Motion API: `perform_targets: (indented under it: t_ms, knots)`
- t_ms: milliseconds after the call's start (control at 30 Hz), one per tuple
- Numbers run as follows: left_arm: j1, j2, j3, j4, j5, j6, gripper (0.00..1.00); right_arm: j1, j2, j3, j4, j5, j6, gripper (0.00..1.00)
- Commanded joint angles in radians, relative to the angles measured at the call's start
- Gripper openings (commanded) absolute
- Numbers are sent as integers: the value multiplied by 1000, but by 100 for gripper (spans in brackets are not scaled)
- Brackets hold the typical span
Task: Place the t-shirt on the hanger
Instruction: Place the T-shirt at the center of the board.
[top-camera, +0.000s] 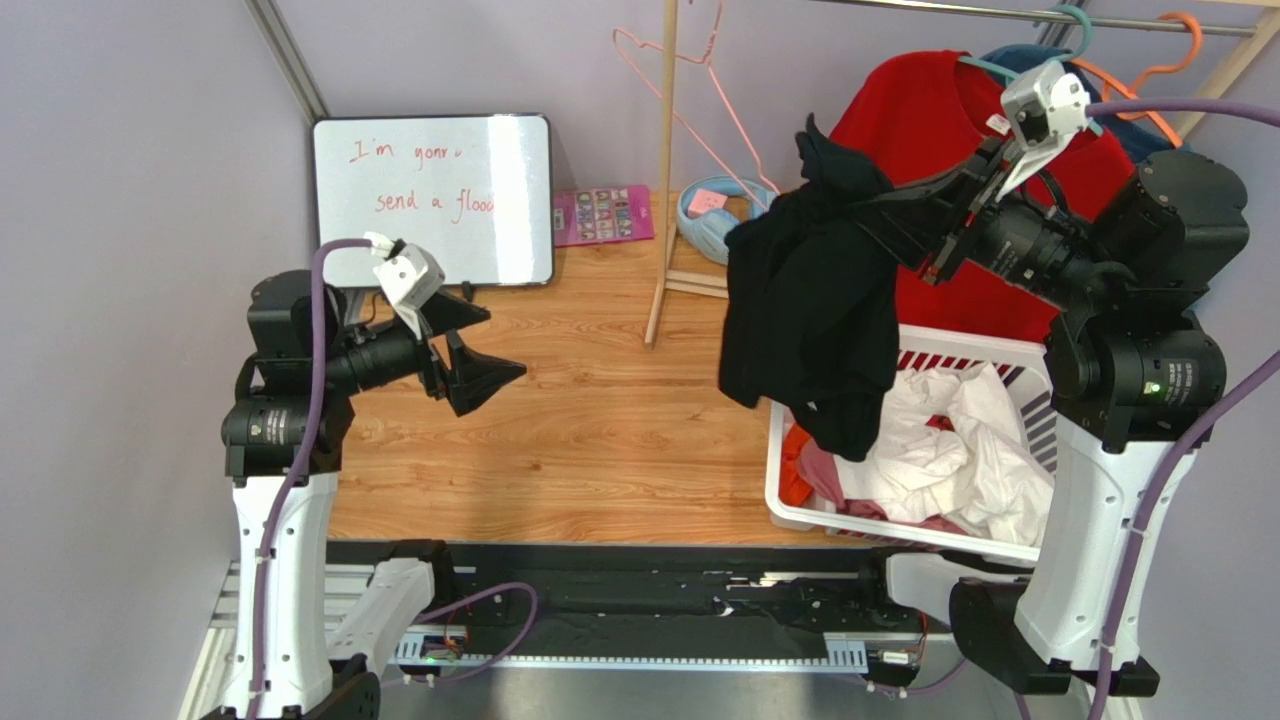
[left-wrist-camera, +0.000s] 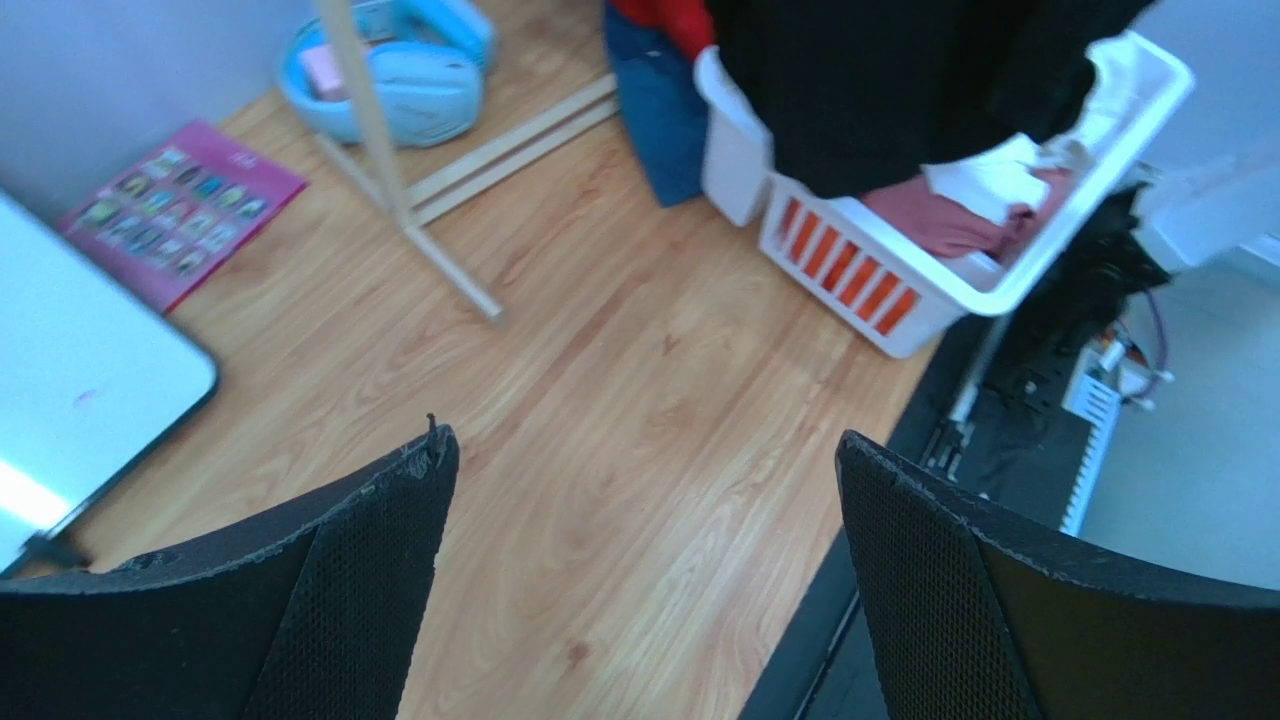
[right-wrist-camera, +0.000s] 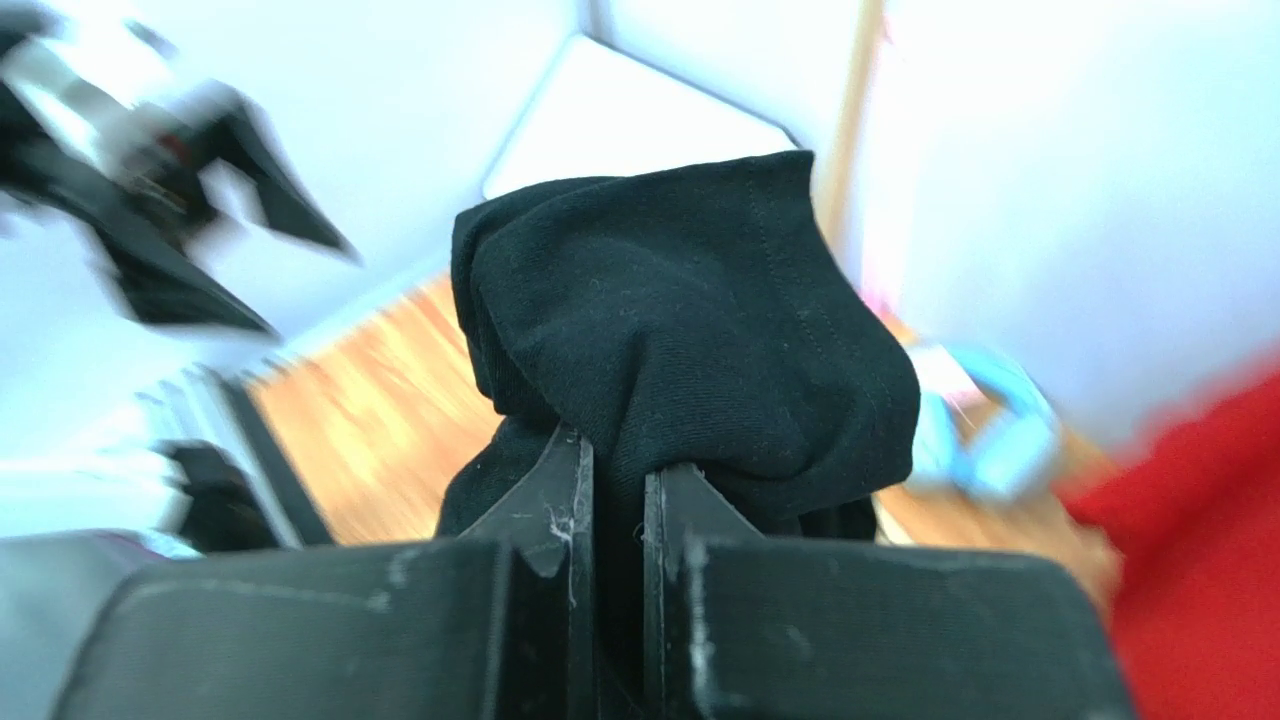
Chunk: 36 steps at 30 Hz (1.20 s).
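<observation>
Tool check first: your right tool (right-wrist-camera: 616, 468) is clamped shut on a bunched fold of the t-shirt (right-wrist-camera: 676, 300). In the right wrist view the black cloth bulges out above the two fingers, which stand almost together with fabric pinched between them. Your left tool (left-wrist-camera: 643, 443) holds nothing. Its fingers are spread as wide as they go, and it hangs in the air above the left side of the table (top-camera: 601, 435), just in front of the whiteboard (top-camera: 436, 195).

A white laundry basket (top-camera: 781, 458) sits at the table's right near corner. It holds a crumpled white cloth (top-camera: 947, 450) with a pinkish garment (top-camera: 819, 473) at its left end.

From overhead, the t-shirt (top-camera: 804, 315) is lifted clear of the table and hangs from your right tool (top-camera: 860, 195) in a long dark drape. Its lower end comes down over the basket's left end, and you cannot tell whether it touches the laundry there. A red t-shirt (top-camera: 932, 113) hangs right behind the right arm.

The hanger (top-camera: 738, 117) hangs at the table's far edge beside a wooden post (top-camera: 664, 165). It is just left of the raised t-shirt, apart from both tools, and bare of any cloth.
</observation>
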<state>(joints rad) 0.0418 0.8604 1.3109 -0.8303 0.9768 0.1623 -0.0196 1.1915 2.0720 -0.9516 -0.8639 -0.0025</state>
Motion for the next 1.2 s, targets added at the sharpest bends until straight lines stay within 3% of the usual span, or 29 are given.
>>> perform_targets:
  t_ms: [0, 100, 233, 333, 500, 700, 800, 833, 900, 933, 967, 1100, 1167]
  knots:
    - [-101, -32, -61, 132, 106, 25, 98, 111, 9, 2, 425, -51, 361, 0]
    - [-187, -70, -122, 265, 80, -36, 98, 243, 45, -1, 441, 38, 371, 0]
    - [-246, -106, -237, 553, 76, -262, 98, 429, 51, -93, 499, 192, 346, 0]
    - [-305, -130, -291, 647, 46, -366, 99, 587, 66, -137, 551, 336, 268, 0]
    - [-381, -156, -366, 721, 43, -466, 99, 754, 135, -162, 614, 511, 205, 0]
    - [-393, -164, -423, 734, 77, -489, 96, 808, 183, -207, 691, 577, 193, 0]
    - [-393, -162, -450, 725, 82, -512, 84, 808, 198, -214, 700, 583, 199, 0]
    - [-393, -159, -455, 711, 79, -497, 64, 808, 197, -219, 711, 583, 202, 0]
    - [-393, -144, -443, 630, 47, -466, 44, 808, 186, -242, 721, 588, 203, 0]
    - [-392, -130, -428, 587, 18, -419, 18, 808, 180, -253, 726, 603, 199, 0]
    - [-390, -121, -394, 539, -1, -397, 4, 808, 163, -269, 726, 612, 187, 0]
    - [-321, -92, -346, 415, -24, -368, 0, 808, 93, -412, 722, 658, 190, 1]
    - [-286, -69, -317, 393, -47, -312, 0, 808, 47, -535, 679, 611, 211, 20]
